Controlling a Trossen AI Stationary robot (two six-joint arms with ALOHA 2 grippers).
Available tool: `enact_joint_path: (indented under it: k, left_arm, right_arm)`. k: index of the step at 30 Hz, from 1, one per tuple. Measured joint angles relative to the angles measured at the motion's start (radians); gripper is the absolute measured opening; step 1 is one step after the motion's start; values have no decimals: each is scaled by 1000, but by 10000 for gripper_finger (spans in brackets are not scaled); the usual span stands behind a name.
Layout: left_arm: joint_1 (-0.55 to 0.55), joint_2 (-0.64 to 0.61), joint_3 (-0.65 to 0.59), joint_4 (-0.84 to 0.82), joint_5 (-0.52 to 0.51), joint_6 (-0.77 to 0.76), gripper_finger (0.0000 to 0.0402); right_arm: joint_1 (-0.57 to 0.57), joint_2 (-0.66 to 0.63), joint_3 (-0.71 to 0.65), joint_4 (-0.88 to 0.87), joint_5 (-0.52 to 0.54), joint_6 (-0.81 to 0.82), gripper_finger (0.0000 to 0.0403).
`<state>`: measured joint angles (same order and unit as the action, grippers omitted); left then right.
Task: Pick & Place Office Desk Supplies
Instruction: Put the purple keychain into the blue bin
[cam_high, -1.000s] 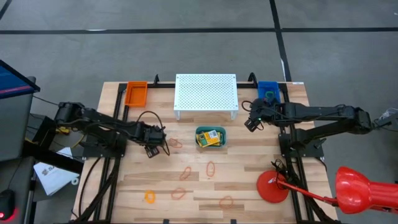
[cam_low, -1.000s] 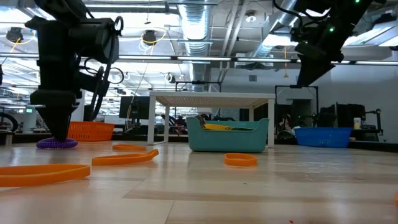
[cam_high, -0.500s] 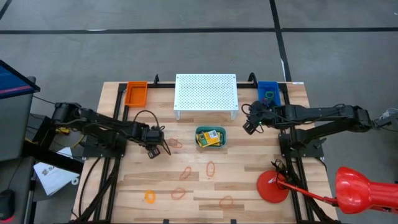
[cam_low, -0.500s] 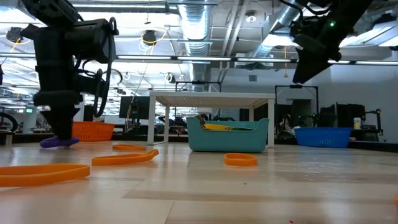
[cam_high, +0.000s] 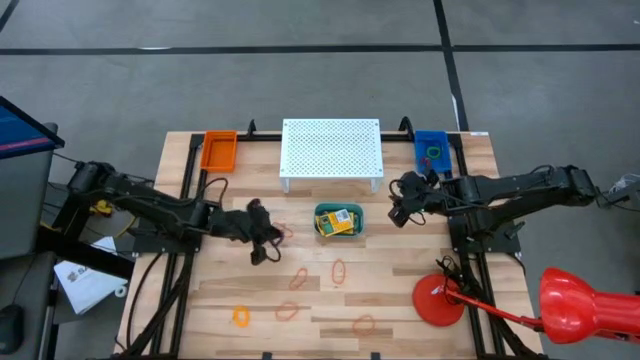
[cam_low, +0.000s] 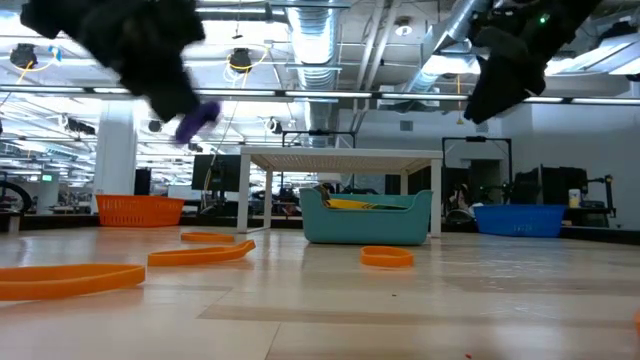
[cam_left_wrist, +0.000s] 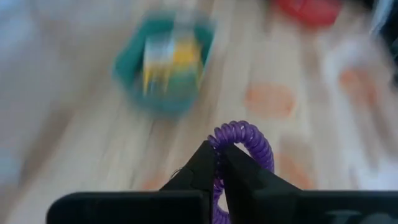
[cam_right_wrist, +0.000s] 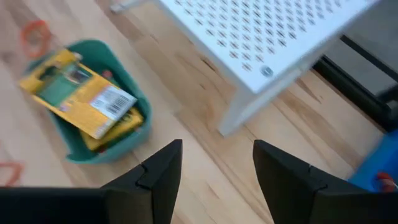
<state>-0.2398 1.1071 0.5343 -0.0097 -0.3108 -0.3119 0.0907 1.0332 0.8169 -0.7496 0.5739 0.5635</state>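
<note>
Pinching a purple coiled band between its closed fingers, the left gripper holds it clear of the table, at about nine o'clock from the teal bin. The grip sits on one side of the loop, so the rest arches free past the fingertips, probably to let it drop cleanly once released. The band looks like a springy spiral cord bent into a ring, glossy violet, thin and light; I judge it will flop and bounce rather than hold shape.

The bin sits near the table's middle, just at six o'clock of the white perforated stand, and already holds two flat yellow-and-green crayon boxes stacked at a slant. Loose orange bands lie scattered toward six and seven o'clock of the bin, still to be gathered.

The right gripper hovers at three o'clock of the bin with its fingers spread and nothing between them, apparently waiting its turn. An orange tray stands at the table's eleven o'clock corner and a blue tray at one o'clock. A red disc rests at five o'clock.
</note>
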Motion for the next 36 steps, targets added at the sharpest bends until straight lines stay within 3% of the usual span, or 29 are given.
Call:
enact_joint_path:
  k: [12,22,25,29,36]
  left_arm:
    - [23,193,0,788,-20,369,6]
    - [91,414,1,1405,192,383,6]
    - [113,457,8,1454,278,346,6]
    - [136,484,57,1449,403,283,6]
    - [128,526,113,1442,463,277,9]
  right_arm:
    - [169,0,0,349,2,-236,193]
    - [322,2,-26,655,1,-571,193]
    - [353,2,-62,748,-14,-689,193]
    - [368,21,-103,905,-112,-822,193]
    - [347,112,-116,1060,-189,-909,193]
